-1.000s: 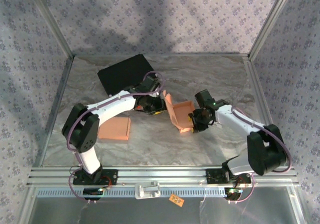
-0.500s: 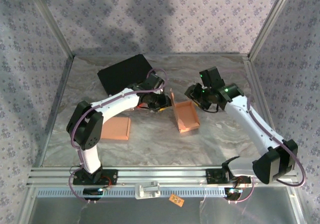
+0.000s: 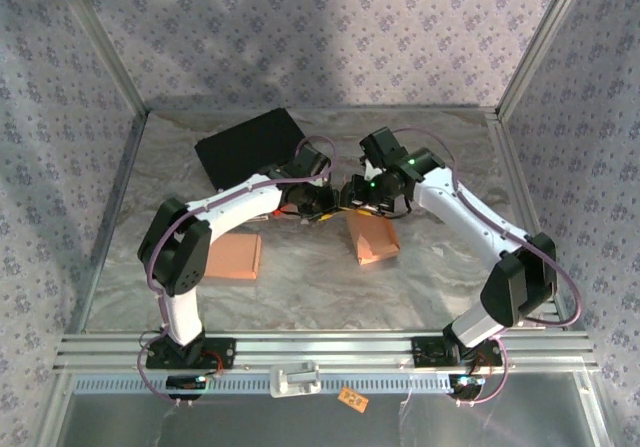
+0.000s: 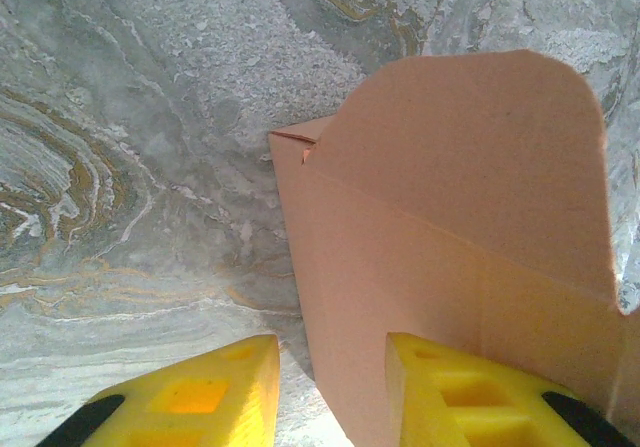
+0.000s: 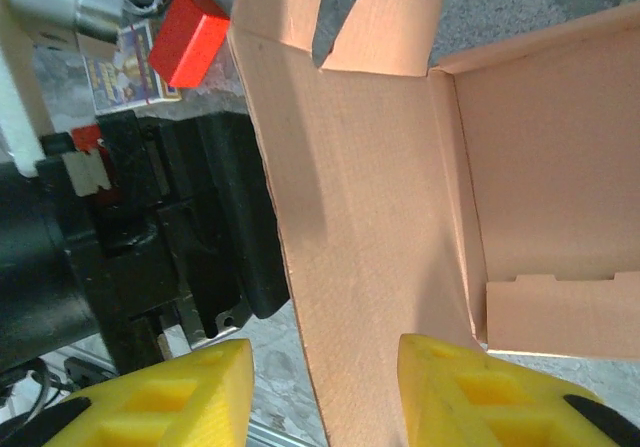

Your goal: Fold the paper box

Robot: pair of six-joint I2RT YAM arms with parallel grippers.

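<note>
Box (image 3: 375, 239): just right of the table's middle, an open tray with its left side flap (image 5: 340, 167) standing up.
Left claw (image 4: 330, 352): released, fingers apart around the flap's edge, with a gap beside one finger.
Right claw (image 5: 325, 352): released, fingers spread either side of the same flap, pinching nothing.
Risk, clash: both claws crowd one flap, so closing in could knock them together.
Risk, crease: an off-square pinch would likely buckle or tear the thin card.
Risk, slide: the light box may skid or tip on the smooth top when pushed.
Surface: metal rail (image 3: 320, 345) nearest, then the grey marbled table (image 3: 460, 137), a closed box (image 3: 230, 255) at left, a black mat (image 3: 245, 145) far left.
Room: patterned fabric walls (image 3: 330, 27) at left, right and far.
</note>
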